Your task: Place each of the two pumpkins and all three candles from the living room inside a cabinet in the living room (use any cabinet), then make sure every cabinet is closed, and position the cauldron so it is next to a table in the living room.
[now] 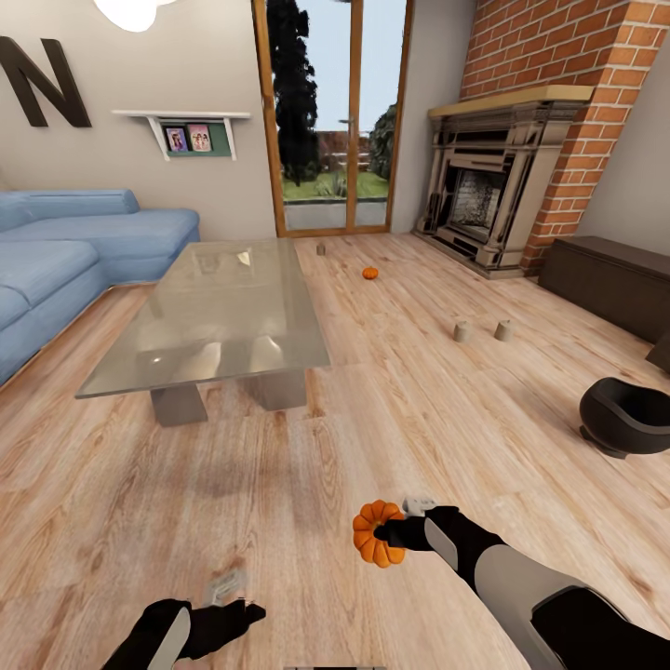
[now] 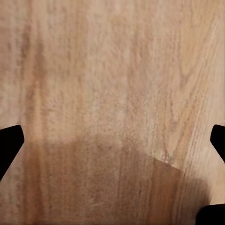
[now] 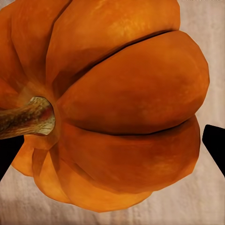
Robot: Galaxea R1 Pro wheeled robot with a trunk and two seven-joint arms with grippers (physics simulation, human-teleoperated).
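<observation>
Orange and deeply ribbed, a small pumpkin (image 1: pixel 377 534) sits clamped in the right gripper (image 1: pixel 389 534) at the lower centre of the head view, held above the pale wood floor (image 1: pixel 307 484); the right wrist view shows its smooth lobes (image 3: pixel 126 103) and a short brown-grey stem (image 3: pixel 28 117) pointing sideways between the two dark fingertips (image 3: pixel 215 145). The left gripper (image 1: pixel 228 609) hangs low at the bottom left of the frame, its fingers (image 2: pixel 10 143) spread apart over bare floorboards and holding nothing. A second pumpkin (image 1: pixel 370 274) lies on the floor in the upper middle, right of the glossy grey-beige coffee table (image 1: pixel 219 316). One tan candle (image 1: pixel 321 248) stands just beyond the table's far right corner, and two more (image 1: pixel 461 331) (image 1: pixel 503 329) stand side by side further right. The black cauldron (image 1: pixel 628 416) rests on the floor at the right edge, upright with its mouth facing up. Behind it, the dark-brown cabinet (image 1: pixel 605 279) sits beside the brick fireplace (image 1: pixel 493 186), its front shut as far as can be seen. A blue sofa (image 1: pixel 74 251) fills the left edge.
</observation>
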